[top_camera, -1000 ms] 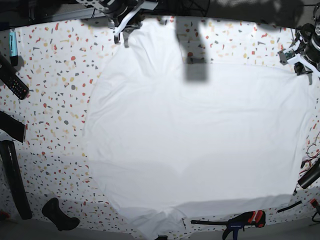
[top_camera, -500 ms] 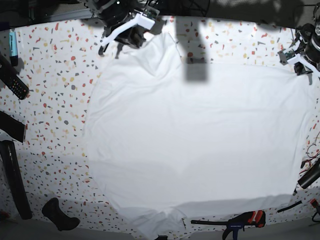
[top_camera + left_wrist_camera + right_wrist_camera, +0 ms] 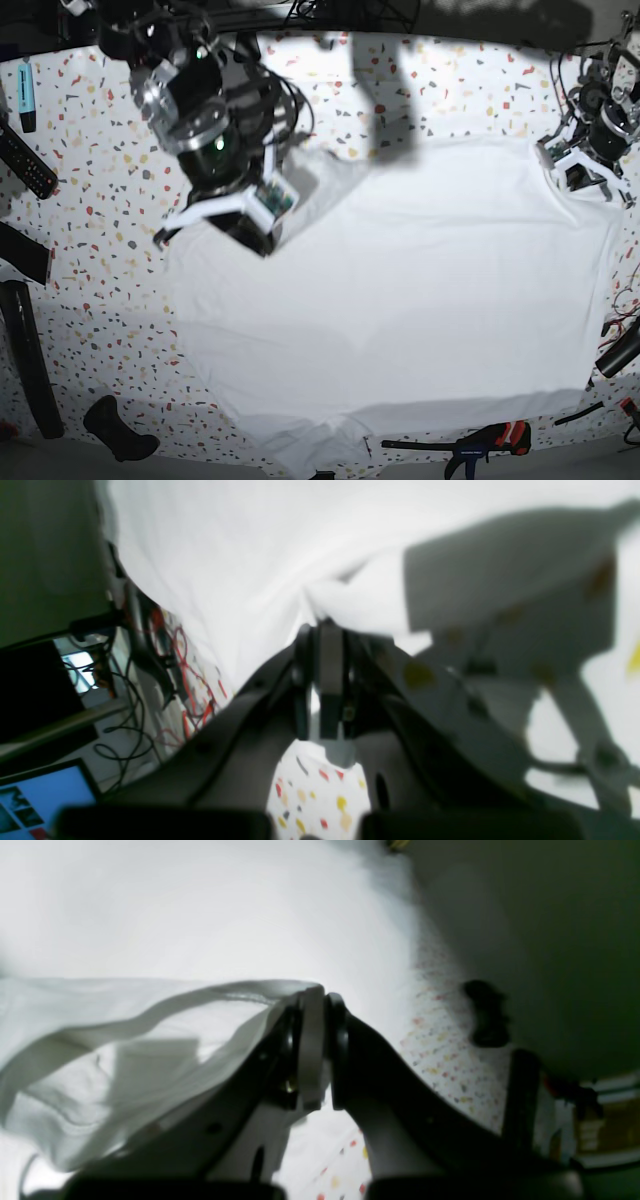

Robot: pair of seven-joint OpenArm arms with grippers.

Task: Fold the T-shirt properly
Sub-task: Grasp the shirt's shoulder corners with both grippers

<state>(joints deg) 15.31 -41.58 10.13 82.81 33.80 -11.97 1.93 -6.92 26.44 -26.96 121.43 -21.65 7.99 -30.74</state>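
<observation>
both end effectors were clamped on the t-shirt (image 3: 400,290) spread on the desk (image 3: 100,150), right end effector (image 3: 315,1005) lifting a corner, left end effector (image 3: 322,630) pinching the opposite edge; best carried across evenly, fabric taut.

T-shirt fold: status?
Both grippers shut on T-shirt: right gripper lifting a far corner, left gripper pinching the other far edge. Nothing on the cloth.
</observation>
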